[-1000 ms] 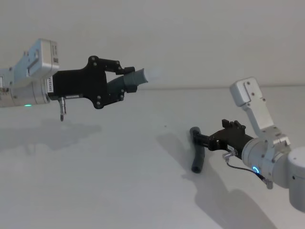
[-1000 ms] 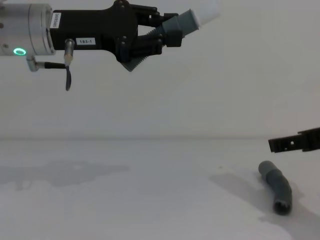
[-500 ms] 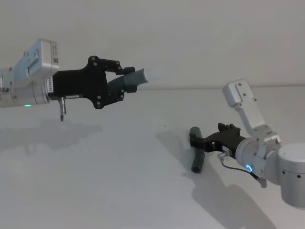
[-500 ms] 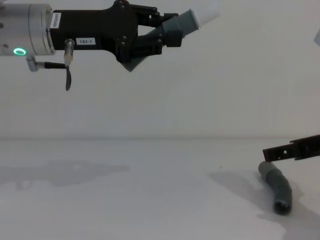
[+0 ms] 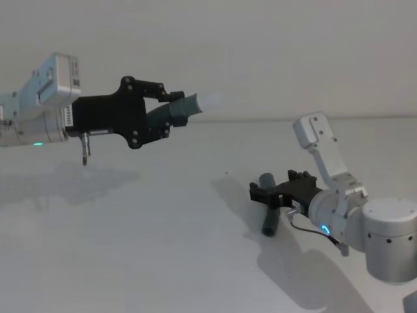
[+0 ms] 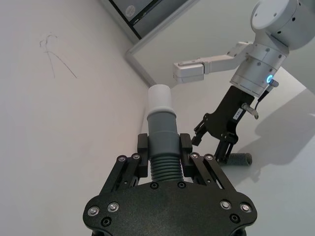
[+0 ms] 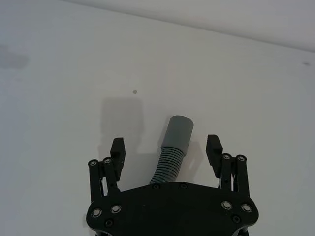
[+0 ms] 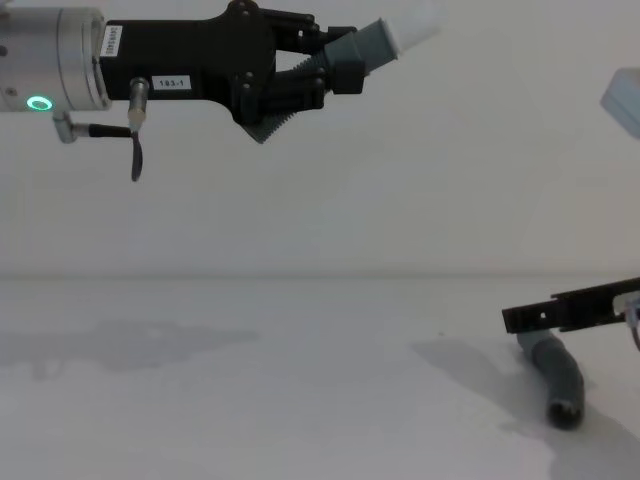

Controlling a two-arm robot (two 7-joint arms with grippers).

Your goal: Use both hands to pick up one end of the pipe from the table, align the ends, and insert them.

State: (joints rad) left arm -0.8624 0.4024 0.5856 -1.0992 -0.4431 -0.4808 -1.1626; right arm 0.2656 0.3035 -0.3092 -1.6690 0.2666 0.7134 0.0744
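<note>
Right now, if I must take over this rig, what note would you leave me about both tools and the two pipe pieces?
Left tool: shut on the white-tipped piece, held high above the table, with the white end pointing toward the robot's right.
Right tool: open and low at the table, with one finger on each side of the plain grey piece, not gripping it.
The plain grey piece lies on the table.
Done: one piece is picked up.
Left: close the right tool, lift, align the ends, insert.
</note>
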